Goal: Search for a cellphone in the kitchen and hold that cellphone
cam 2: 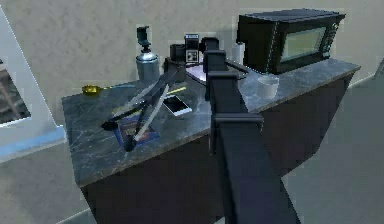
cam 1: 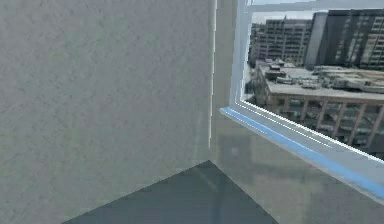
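Note:
A small white flat slab, shaped like a cellphone (cam 2: 178, 103), lies on the dark stone counter (cam 2: 95, 150) near its middle. The arm's dark bar rises from the bottom edge and reaches over the counter. At its far end the gripper (cam 2: 125, 131) stretches its two thin fingers (cam 2: 150, 100) leftward and down, just left of the white slab. Their tips end at a bluish flat thing (cam 2: 137, 138) on the countertop. I cannot tell whether the gripper holds anything.
A black microwave (cam 2: 290, 40) stands at the counter's right end, with a white cup (cam 2: 265, 86) before it. A grey bottle (cam 2: 147, 62), a pinkish flat thing (cam 2: 195, 72) and a yellow item (cam 2: 92, 89) sit along the back. Ahead are a wall corner (cam 1: 212, 100) and a blue-silled window (cam 1: 310, 70).

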